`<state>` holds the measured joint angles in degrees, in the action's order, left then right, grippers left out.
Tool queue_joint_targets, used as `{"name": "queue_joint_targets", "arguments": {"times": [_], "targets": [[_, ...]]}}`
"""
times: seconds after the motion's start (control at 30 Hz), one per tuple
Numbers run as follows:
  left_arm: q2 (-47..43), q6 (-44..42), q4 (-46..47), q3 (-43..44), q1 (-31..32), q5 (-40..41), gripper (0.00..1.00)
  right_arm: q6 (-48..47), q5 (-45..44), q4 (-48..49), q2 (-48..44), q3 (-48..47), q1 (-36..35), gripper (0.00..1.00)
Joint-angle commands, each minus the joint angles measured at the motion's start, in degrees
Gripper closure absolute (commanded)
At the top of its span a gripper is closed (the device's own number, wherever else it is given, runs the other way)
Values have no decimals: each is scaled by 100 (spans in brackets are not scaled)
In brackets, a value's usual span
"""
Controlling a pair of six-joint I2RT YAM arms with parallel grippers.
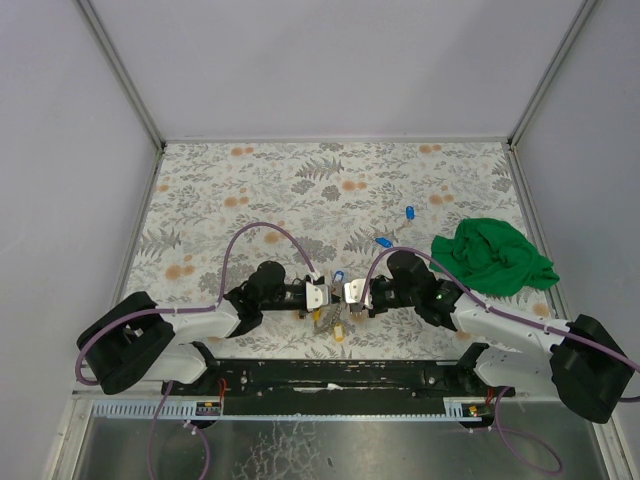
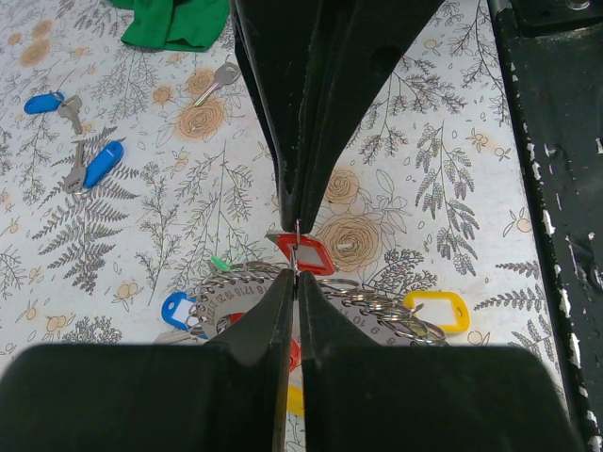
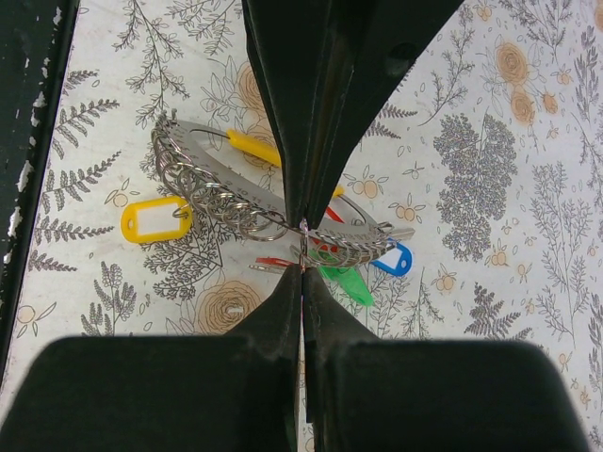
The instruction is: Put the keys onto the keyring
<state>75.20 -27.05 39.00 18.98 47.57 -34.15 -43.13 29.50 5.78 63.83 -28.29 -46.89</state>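
The keyring lies at the middle of the worktop's near edge. Its curved plate is stamped with characters too small to read, and yellow, red, blue and green tags hang off it. The left gripper and right gripper hang over it, jaws pressed together; whether they pinch anything I cannot tell. Blue-tagged keys lie farther right, near a green cloth.

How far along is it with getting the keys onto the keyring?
Done: the keyring already carries yellow, red, green and blue tags. In hand: left gripper and right gripper are both shut on its thin metal. Remaining: two blue-tagged keys and a bare key lie loose on the table, apart from the ring.
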Motion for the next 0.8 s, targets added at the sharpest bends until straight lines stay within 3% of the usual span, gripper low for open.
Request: {"name": "queue_joint_targets", "arguments": {"times": [0.0,0.77], "targets": [[24,-46,204,157,-9,-116,100,-37,-13,283,9,-24,-83,100],[32,-68,110,183,-10,-56,100,3,-68,160,-109,-10,-101,100]]}}
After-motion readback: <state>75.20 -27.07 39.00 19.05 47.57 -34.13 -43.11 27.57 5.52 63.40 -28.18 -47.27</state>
